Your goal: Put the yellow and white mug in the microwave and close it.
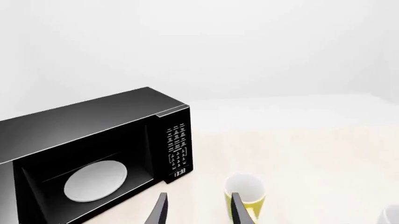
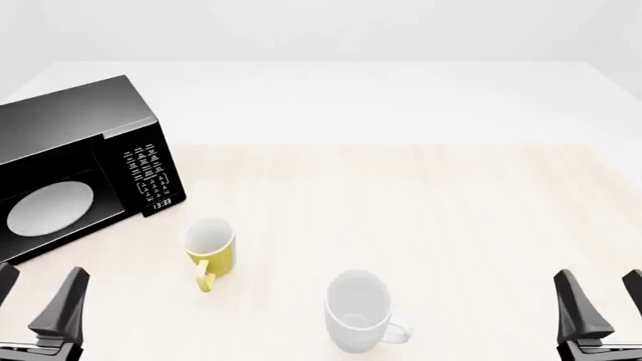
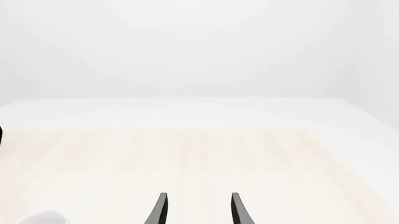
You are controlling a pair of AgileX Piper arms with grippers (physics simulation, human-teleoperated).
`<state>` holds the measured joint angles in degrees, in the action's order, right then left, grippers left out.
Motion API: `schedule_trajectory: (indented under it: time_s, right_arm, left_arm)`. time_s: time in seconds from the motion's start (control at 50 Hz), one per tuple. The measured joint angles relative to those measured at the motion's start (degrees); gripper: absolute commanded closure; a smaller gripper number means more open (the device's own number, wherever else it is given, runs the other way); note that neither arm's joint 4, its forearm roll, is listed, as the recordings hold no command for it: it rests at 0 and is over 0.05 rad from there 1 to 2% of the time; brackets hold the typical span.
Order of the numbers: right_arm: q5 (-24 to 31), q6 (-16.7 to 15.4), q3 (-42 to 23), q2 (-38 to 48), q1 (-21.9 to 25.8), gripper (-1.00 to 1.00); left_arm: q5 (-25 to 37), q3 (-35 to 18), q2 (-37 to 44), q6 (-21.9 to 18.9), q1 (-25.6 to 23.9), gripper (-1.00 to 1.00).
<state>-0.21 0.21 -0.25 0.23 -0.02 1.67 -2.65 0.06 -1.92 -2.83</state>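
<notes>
Standing upright just beside the open microwave [image 2: 71, 169], the yellow and white mug [image 2: 210, 253] suits the left gripper [image 2: 38, 301]. Both it and the right gripper [image 2: 602, 301] hold their fingers spread, empty, low over the desk [image 2: 422, 203].

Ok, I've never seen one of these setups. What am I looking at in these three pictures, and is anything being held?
These are simulator renders of two robot arms at a table. The front view looks down from behind the arms: the left tool shows at the bottom left corner, the right tool at the bottom right. The other two pictures come from small cameras mounted just behind each tool, looking along its fingers.

On the table stand a black microwave at the far left, its white turntable visible inside, a small yellow mug in front of it, and a larger white mug nearer the arms. The left wrist view shows the microwave and yellow mug ahead; the right wrist view shows mostly bare table.

Both tools are open and hold nothing.
</notes>
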Motion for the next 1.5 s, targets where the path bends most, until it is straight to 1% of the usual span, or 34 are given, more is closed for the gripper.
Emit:
schedule_trajectory:
  time_s: [0.26, 0.46, 0.68, 0.78, 0.96, 1.1, 1.34, 1.5]
  right_arm:
    - [0.0, 0.0, 0.0, 0.0, 0.0, -1.00]
    - [0.0, 0.0, 0.0, 0.0, 0.0, -1.00]
    - [0.0, 0.0, 0.0, 0.0, 0.0, -1.00]
    - [0.0, 0.0, 0.0, 0.0, 0.0, -1.00]
    - [0.0, 0.0, 0.0, 0.0, 0.0, -1.00]
    - [0.0, 0.0, 0.0, 0.0, 0.0, -1.00]
    - [0.0, 0.0, 0.0, 0.0, 0.0, -1.00]
    - [0.0, 0.0, 0.0, 0.0, 0.0, -1.00]
  left_arm:
    - [3.6, -3.2, 0.0, -0.5, -1.9, -1.00]
    - [8.0, -6.0, 0.0, 0.1, -4.6, -1.00]
    - [12.5, -7.5, 0.1, 0.8, -7.6, -1.00]
    - [13.4, -7.8, 1.1, 1.4, -9.1, -1.00]
    - [12.2, -8.2, 5.8, 3.4, -11.7, -1.00]
    - [10.2, -8.5, 10.1, 5.5, -12.7, -1.00]
    - [5.5, -8.0, 18.1, 8.8, -12.3, -1.00]
    - [1.9, -6.9, 22.8, 10.0, -11.7, -1.00]
